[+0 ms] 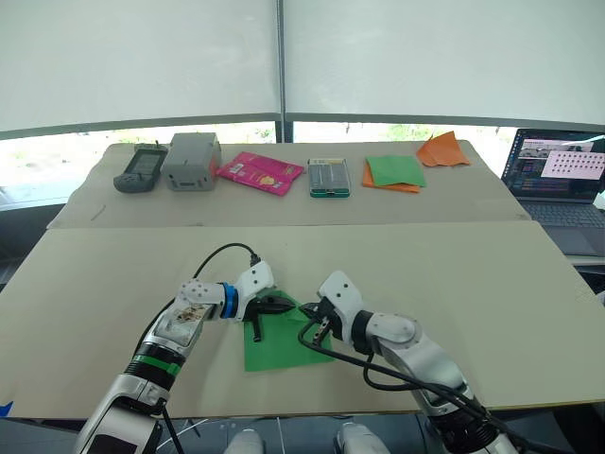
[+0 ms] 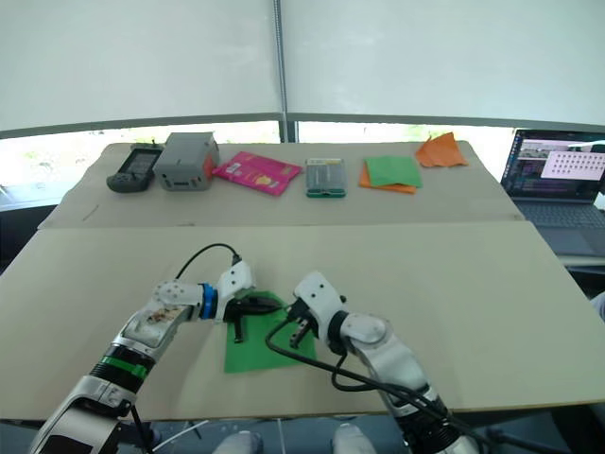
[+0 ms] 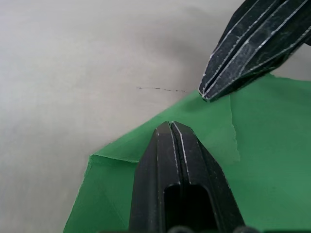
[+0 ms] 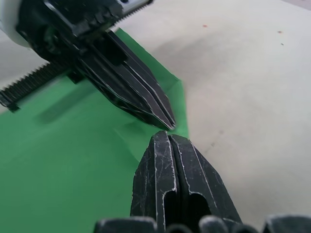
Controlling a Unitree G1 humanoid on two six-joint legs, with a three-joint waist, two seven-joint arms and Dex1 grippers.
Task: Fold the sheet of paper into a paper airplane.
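- the sheet of paper [image 1: 276,345] lies flat near the front edge of the near table [image 1: 492,312], a bare beige top; one far corner of it is folded over, with creases showing.
- the left gripper [image 1: 287,305] has its two black fingers pressed together, tips down on the far edge of the green sheet, nothing pinched between them.
- the right gripper [image 1: 319,326] also has its fingers closed together, tip resting at that same far edge; the two tips sit just beside each other.
- a seam runs across to a second beige table [image 1: 274,203] behind.
- along it, from the robot's left: a dark handheld device [image 1: 141,167], a grey box [image 1: 191,161], a pink packet [image 1: 255,172], a small green-edged case [image 1: 329,177], a green sheet on orange paper [image 1: 393,172], crumpled orange paper [image 1: 442,150].
- on the right, an open laptop [image 1: 558,175] with a lit screen.
- behind, white blinds [image 1: 425,57] over windows, with a strip of daylight below.
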